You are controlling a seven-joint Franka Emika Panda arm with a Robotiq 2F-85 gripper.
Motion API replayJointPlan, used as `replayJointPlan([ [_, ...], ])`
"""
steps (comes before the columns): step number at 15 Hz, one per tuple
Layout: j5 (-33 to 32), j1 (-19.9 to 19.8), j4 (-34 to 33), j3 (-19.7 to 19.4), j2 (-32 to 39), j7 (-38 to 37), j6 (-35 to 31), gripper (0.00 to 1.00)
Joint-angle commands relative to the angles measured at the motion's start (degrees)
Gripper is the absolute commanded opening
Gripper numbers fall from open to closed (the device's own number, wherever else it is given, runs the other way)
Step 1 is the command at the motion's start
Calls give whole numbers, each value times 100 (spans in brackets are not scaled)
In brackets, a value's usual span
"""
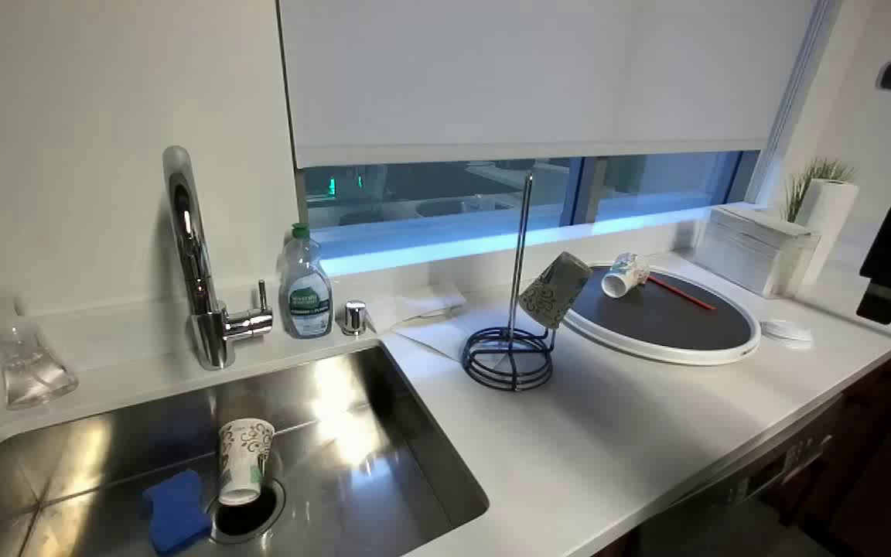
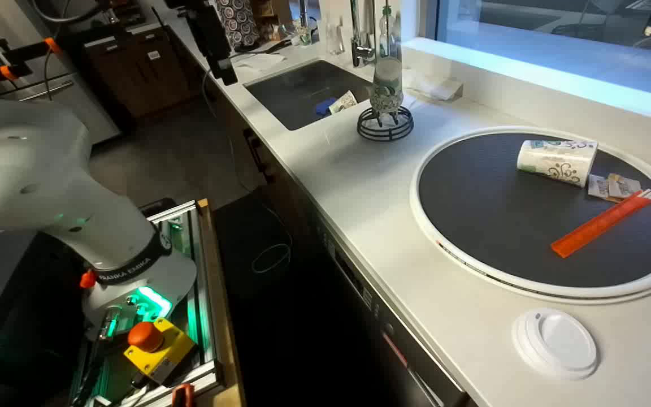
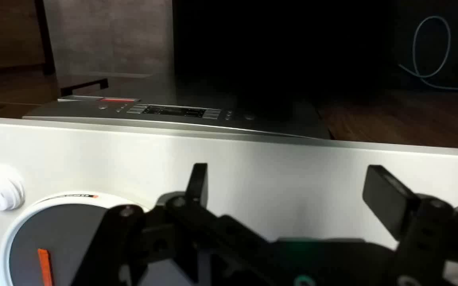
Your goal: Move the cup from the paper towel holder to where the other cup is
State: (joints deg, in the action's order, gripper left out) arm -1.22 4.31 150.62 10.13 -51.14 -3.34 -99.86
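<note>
The cup is pale greyish with a dark swirl print. It sits tilted and upside down on the side arm of the paper towel holder, a dark wire stand with a coiled ring base. In an exterior view the cup overlaps the holder's rod, above its base. Two similar printed cups lie on their sides: one cup in the sink, one cup on the round tray. I cannot tell which is the other cup. My gripper is open and empty above the counter, away from all cups.
The steel sink holds a blue sponge. A tap and soap bottle stand behind it. The round dark tray also carries an orange straw packet and sachets. A white lid lies near the counter's front edge.
</note>
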Motion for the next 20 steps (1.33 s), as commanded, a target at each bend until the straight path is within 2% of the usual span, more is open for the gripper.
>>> replayJointPlan([
  [1,-50,83,-13,-61,17,-54,13,100],
  [6,-50,83,-13,-61,17,-54,13,100],
  [7,-94,-21,-22,-62,29,-171,-22,100],
  [8,-218,-342,-37,-100,75,-516,-172,100],
  [9,-239,-433,-45,-207,113,-609,-301,100],
  [12,-42,-728,-179,-643,483,-712,-1297,100],
  [15,343,-679,-267,-1001,930,-530,-2538,100],
  [18,554,-648,-422,-1167,1514,-422,-3477,100],
  [20,594,-686,-558,-1206,1883,-418,-3790,100],
])
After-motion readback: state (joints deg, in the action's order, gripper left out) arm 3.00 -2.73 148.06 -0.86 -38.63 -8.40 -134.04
